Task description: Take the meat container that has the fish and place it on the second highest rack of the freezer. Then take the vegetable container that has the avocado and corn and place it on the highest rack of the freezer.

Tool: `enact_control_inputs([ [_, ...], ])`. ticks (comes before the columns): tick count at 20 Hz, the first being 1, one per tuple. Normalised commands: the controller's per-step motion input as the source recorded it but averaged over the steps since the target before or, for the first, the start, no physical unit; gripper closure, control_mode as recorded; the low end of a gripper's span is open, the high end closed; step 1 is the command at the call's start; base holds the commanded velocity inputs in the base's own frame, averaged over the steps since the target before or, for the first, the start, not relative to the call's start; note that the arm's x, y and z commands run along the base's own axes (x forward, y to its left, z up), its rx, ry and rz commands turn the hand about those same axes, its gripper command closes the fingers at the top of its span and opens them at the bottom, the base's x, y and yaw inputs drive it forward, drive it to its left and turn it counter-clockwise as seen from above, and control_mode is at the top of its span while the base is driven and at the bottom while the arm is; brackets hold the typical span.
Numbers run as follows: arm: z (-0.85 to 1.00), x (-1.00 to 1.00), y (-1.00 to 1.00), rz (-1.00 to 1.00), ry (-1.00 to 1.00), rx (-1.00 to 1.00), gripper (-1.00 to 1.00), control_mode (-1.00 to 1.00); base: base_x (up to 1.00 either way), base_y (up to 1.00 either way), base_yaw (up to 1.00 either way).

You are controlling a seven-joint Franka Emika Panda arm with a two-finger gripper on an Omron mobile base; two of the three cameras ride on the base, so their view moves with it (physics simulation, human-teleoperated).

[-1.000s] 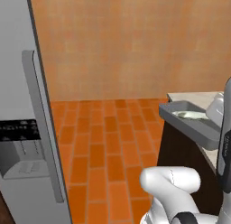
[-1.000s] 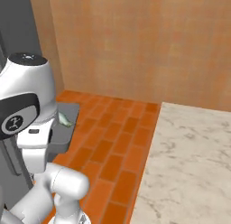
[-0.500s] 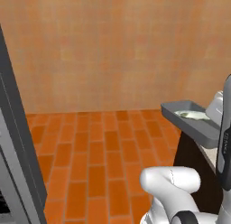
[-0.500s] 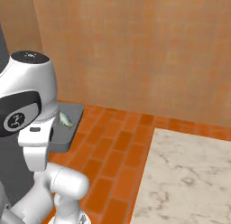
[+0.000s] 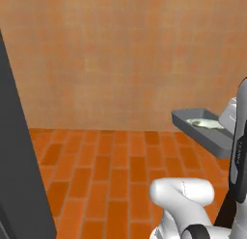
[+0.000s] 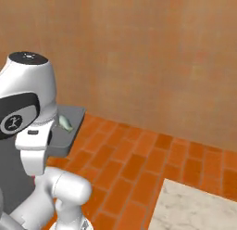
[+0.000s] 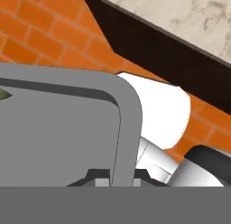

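Left base view: the meat tray [image 5: 202, 133] is up in the air over the orange brick floor [image 5: 111, 180], out on the right side of the picture, right by the white arm. The fish [image 5: 205, 123] is lying inside it, a pale greenish sliver along the far part of the tray. A dark grey edge of the freezer [image 5: 21, 170] runs down the left side, well apart from the tray. Behind everything is a plain tan wall [image 5: 120, 59].

Right base view: same tray [image 6: 65, 134] seen from the other side, poking out from behind the big white arm joint on the left, held level above the floor. You can just see the fish [image 6: 65, 123] as a small green bit near the arm. A slab of pale marble counter [image 6: 194, 215] sits in the bottom right corner.

Hand view: the tray's [image 7: 67, 123] grey inside and its rounded rim take up most of the left half, really close to the camera. The gripper [image 7: 118, 178] is clamped down on that rim at the bottom of the picture, with the rim running right between the tips. A tiny bit of fish [image 7: 3, 95] shows at the left edge. Beyond the tray there's brick floor, then a dark cabinet face [image 7: 158, 51] with marble top above it.
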Motion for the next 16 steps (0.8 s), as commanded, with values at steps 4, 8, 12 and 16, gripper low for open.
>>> enact_control_inputs([
  [4, 0.0, 0.0, 0.0, 0.0, 0.0, 0.0, 1.0, 1.0, 1.0, 0.0, 0.72],
  [8, 0.0, 0.0, 0.0, 0.0, 0.0, 0.0, 1.0, 1.0, 0.98, 0.0, 0.78],
  [12, 0.0, 0.0, 0.0, 0.0, 0.0, 0.0, 1.0, 1.0, 0.64, 0.0, 0.83],
  [16, 0.0, 0.0, 0.0, 0.0, 0.0, 0.0, 1.0, 1.0, 0.01, 0.0, 0.91],
])
